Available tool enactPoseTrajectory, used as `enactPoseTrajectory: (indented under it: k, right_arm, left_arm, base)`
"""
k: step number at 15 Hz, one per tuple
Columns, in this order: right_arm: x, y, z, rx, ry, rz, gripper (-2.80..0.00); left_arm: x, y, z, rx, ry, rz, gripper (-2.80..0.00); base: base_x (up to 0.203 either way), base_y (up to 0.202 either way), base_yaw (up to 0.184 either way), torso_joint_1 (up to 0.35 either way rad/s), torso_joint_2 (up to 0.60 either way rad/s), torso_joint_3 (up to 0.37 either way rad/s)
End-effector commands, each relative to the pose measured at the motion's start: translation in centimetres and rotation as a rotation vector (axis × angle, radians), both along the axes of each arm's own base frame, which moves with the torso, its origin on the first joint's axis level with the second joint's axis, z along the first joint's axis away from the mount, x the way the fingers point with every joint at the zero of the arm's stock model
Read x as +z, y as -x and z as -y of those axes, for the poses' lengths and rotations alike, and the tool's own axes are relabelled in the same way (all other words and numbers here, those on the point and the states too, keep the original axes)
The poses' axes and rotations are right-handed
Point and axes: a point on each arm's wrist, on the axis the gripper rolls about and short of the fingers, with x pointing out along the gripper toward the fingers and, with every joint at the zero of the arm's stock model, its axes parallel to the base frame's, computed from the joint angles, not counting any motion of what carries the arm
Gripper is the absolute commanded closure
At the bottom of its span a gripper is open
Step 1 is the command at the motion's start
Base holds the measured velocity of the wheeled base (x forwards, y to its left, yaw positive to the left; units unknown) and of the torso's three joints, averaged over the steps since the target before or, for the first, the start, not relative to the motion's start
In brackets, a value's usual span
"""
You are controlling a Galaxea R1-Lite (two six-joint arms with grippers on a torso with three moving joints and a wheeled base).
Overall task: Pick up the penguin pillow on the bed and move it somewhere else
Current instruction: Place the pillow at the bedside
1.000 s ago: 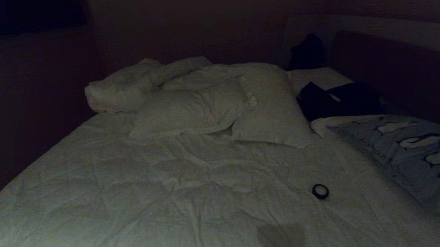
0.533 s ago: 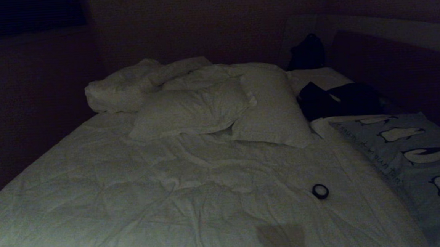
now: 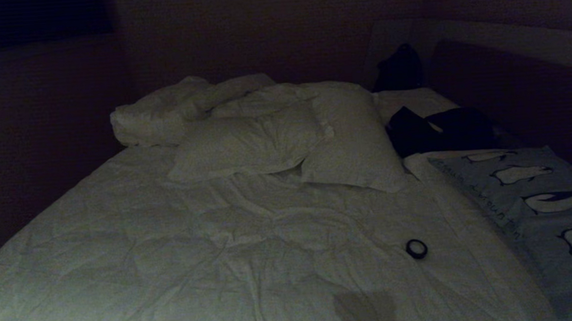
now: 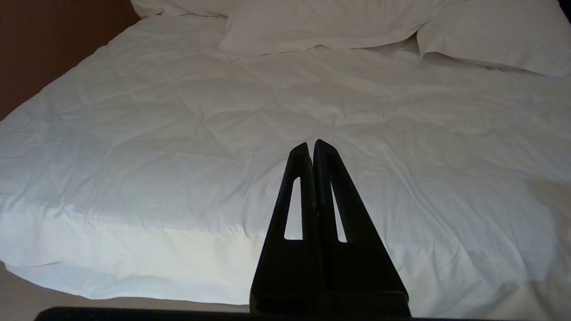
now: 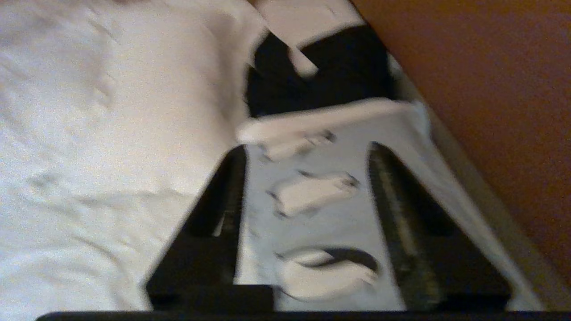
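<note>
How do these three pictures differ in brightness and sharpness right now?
Head view: very dim, the bed grey-green, the penguin pillow only faintly readable. Left wrist view: bright and sharp on the left gripper over white bedding. Right wrist view: brightly lit but smeared by motion blur, the right gripper and penguins soft-edged.

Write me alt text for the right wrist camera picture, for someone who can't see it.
The right hand hangs open above the penguin pillow, its two dark fingers spread apart with the penguin print showing between them. The pillow lies along one edge of the bed, with a black item beyond its far end.
</note>
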Motion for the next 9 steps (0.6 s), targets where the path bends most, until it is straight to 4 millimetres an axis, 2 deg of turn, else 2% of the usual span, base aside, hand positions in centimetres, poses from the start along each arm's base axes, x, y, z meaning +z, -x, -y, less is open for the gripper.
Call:
enactPoseTrajectory:
  k: [1,4,9]
  right_arm:
    - [1.6,-0.3,-1.9,0.051,-0.141,0.067,0.0]
    - [2.3,-0.7,-4.2,0.105,-0.182,0.063,0.0]
    - [2.9,-2.0,-10.4,0.102,-0.2,0.036,0.0]
  left_arm:
    - [0.0,0.0,0.0,0.0,0.001,-0.001,0.0]
    - [0.0,0.0,0.0,0.0,0.001,-0.001,0.0]
    - [0.0,0.0,0.0,0.0,0.001,-0.001,0.0]
  base:
    - [0.0,0.0,0.0,0.0,0.0,0.0]
    - [0.0,0.0,0.0,0.0,0.0,0.0]
    - [0.0,0.0,0.0,0.0,0.0,0.0]
